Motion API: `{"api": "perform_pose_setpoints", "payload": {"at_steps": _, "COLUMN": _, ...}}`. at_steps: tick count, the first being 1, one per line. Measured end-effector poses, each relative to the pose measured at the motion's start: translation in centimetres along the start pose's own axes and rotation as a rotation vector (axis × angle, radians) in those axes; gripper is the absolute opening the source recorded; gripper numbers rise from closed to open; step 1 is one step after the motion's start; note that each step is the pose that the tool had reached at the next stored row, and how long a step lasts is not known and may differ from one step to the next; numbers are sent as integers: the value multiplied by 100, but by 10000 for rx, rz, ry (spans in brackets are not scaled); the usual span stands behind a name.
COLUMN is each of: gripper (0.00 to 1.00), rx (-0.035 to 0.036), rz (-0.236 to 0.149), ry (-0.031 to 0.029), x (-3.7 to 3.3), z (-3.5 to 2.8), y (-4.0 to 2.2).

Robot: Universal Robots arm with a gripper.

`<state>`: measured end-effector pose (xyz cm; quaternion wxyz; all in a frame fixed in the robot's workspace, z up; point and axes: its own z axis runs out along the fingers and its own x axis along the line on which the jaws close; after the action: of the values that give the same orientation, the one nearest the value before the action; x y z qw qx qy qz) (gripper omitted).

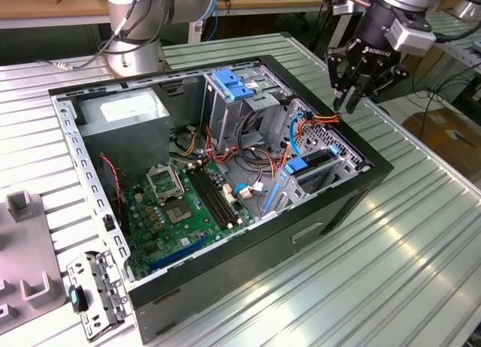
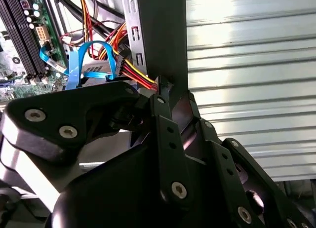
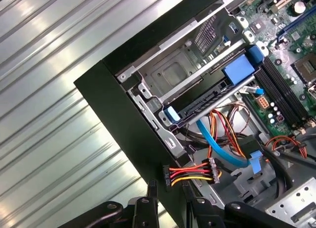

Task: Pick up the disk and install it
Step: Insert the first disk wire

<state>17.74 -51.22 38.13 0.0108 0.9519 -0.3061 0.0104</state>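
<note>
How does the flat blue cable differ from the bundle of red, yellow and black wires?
The flat blue cable is one wide ribbon of a single colour; the bundle of red, yellow and black wires is several thin round strands. The bundle carries a black plug; I cannot make out one on the blue cable. Both lie inside the open black computer case.

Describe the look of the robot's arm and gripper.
The arm is silver-grey tubular metal with rounded joints, and dark and grey cables run down by its base. The gripper is black, built of bolted links with silver screw heads, and carries white lettering.
</note>
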Motion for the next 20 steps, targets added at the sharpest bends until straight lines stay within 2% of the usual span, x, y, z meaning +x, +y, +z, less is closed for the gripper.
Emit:
{"api": "perform_pose_setpoints", "payload": {"at_steps": 5, "gripper": 32, "rx": 22, "rz": -320, "ry": 9, "x": 28, "z": 22, "y": 69}}
{"api": "perform_pose_setpoints", "payload": {"at_steps": 10, "gripper": 32, "rx": 99, "rz": -486, "ry": 23, "x": 65, "z": 34, "y": 133}}
{"api": "perform_pose_setpoints", "payload": {"at_steps": 20, "gripper": 32, "rx": 102, "rz": -491, "ry": 23, "x": 65, "z": 34, "y": 134}}
